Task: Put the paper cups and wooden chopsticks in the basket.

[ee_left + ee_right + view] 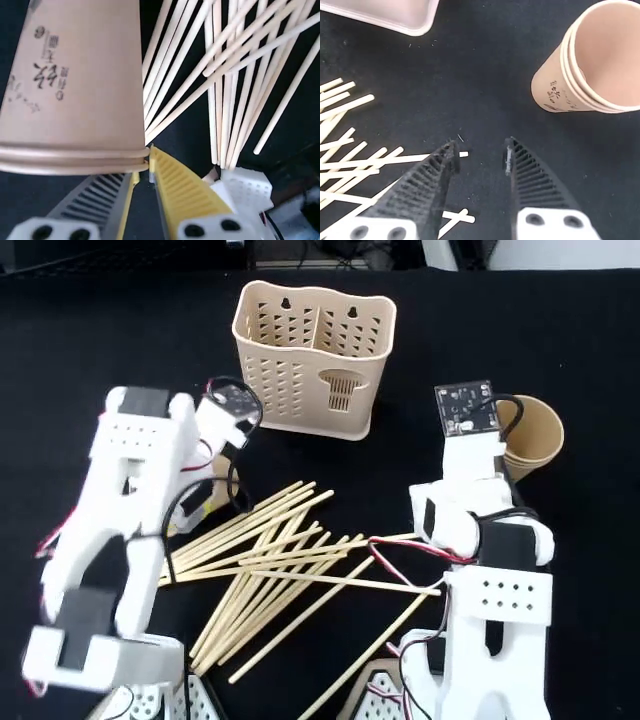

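A beige slotted basket (312,360) with two compartments stands at the back centre. Several wooden chopsticks (270,560) lie scattered in a heap mid-table. My left gripper (144,167) is shut on the rim of two nested paper cups (75,85), beside the chopsticks (225,75); in the high view those cups are mostly hidden under the left arm. My right gripper (481,150) hangs open over bare table, between a chopstick end (445,156) and a nested stack of upright paper cups (590,65), touching neither. The stack (532,435) stands right of the basket.
The table is covered in black cloth (560,330). A corner of the basket (395,12) lies beyond the right gripper. The arm bases (490,640) stand at the front edge. Open cloth stretches behind and right of the basket.
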Action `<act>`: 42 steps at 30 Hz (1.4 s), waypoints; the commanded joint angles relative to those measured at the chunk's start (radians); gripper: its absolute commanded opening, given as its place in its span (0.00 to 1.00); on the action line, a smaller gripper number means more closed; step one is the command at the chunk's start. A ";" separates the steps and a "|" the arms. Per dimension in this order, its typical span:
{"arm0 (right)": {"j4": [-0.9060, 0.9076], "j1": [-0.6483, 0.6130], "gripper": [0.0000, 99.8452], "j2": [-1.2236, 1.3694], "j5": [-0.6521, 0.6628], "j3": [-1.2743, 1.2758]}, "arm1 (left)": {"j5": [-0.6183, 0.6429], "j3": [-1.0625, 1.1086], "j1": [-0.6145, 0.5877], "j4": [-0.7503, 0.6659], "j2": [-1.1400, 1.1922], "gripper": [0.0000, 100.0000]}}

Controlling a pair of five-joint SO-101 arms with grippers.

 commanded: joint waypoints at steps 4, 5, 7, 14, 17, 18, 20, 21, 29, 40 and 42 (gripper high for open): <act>-0.014 0.011 0.16 -0.019 0.009 -0.056 | -0.015 -0.197 -0.117 0.012 0.132 0.03; -0.015 0.009 0.16 -0.019 0.009 -0.056 | -0.015 -0.223 -0.125 0.012 0.141 0.03; -0.014 -0.009 0.16 -0.019 0.009 -0.056 | -0.012 -0.266 -0.131 0.012 0.150 0.03; -0.020 -0.049 0.16 -0.019 0.008 -0.016 | -0.009 -0.308 -0.157 0.012 0.137 0.05; -0.021 -0.049 0.16 -0.019 0.009 -0.012 | -0.014 -0.240 -0.180 0.012 0.127 0.12; -0.021 -0.049 0.16 -0.019 0.008 -0.015 | -0.015 -0.222 -0.183 0.012 0.127 0.13; -0.021 -0.049 0.16 -0.019 0.006 -0.021 | -0.017 -0.193 -0.183 0.011 0.132 0.14; -0.021 -0.049 0.16 -0.019 0.006 -0.021 | -0.017 -0.183 -0.179 0.009 0.133 0.14; -0.021 -0.049 0.16 -0.019 0.002 -0.015 | 0.015 -0.302 -0.205 0.008 0.103 0.11; -0.017 -0.110 0.16 -0.019 0.000 -0.012 | 0.061 -0.259 -0.064 0.008 -0.218 0.11; -0.015 -0.118 0.16 -0.019 0.000 -0.012 | 0.057 -0.257 -0.064 0.006 -0.259 0.11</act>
